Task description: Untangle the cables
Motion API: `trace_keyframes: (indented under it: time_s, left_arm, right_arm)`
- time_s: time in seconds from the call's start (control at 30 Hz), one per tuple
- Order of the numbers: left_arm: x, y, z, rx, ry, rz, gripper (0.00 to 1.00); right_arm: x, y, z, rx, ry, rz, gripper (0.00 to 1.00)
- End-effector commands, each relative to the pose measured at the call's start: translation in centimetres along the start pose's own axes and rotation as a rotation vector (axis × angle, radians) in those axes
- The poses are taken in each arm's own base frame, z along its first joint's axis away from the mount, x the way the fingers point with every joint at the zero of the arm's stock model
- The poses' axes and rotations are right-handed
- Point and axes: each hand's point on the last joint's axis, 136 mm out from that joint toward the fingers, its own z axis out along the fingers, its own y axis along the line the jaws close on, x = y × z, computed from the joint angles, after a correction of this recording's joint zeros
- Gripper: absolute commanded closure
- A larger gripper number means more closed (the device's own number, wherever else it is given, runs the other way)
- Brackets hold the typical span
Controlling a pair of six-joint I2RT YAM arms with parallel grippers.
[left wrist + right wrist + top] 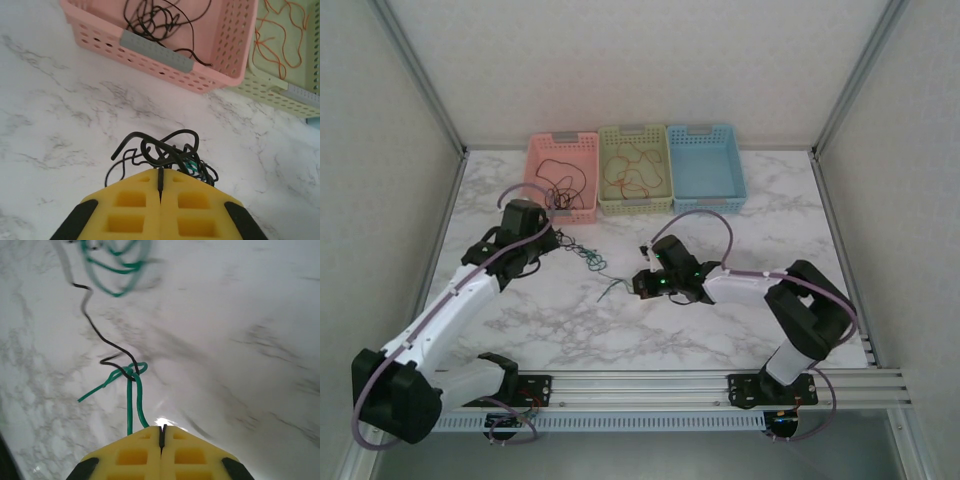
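We start with the marble table, taking the pink basket at its far edge as our landmark. The left arm reaches up toward the pink basket's near side. The right arm lies well to the right of the basket and nearer the table's front edge.

The green basket stands against the pink basket's right side, and the blue basket stands beyond that.

The left gripper sits just in front of the pink basket. Its jaws are together and clamped on a black strand of the tangle, which rests on the table near the basket's front right corner.

The right gripper is farther from the pink basket, down and to the right, and its jaws are pressed together. The teal cable, knotted with a black cable, runs down to its fingertips. We cannot tell whether it is pinched.

Loose black cables lie inside the pink basket, and red-orange cables lie in the green basket.
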Motion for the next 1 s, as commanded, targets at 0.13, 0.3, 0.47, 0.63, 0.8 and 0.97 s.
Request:
trace_keyframes:
  time_s: [0.13,0.3,0.47,0.63,0.8,0.97]
  left_arm:
    - [-4.1,4.7,-4.7,-0.133,-0.181,-0.088,1.00]
    - [-5.1,6.3,-7.3,-0.145,-0.239,-0.126,1.00]
    - [-5.3,7.1,-9.0,-0.153,-0.266,-0.137,1.00]
    - [-6.0,7.4,-10.9,-0.150,-0.303,-0.144,1.00]
    - [-5.9,6.8,-10.7,-0.128,-0.271,-0.132,1.00]
    - [-6.2,7.4,-11.7,-0.153,-0.304,-0.129,1.00]
  right_arm:
    - [-2.3,-8.2,-6.5,0.270,-0.142,0.100,1.00]
    - [-3.7,-12.4,-10.6,0.380,-0.211,0.206,1.00]
    - [-4.8,-16.3,-14.1,0.448,-0.284,0.344,1.00]
    - [-4.7,-19.3,-16.2,0.492,-0.321,0.476,1.00]
    - [-5.0,-19.6,-16.7,0.512,-0.329,0.483,1.00]
    - [-4.3,-22.3,-17.5,0.517,-0.316,0.619,1.00]
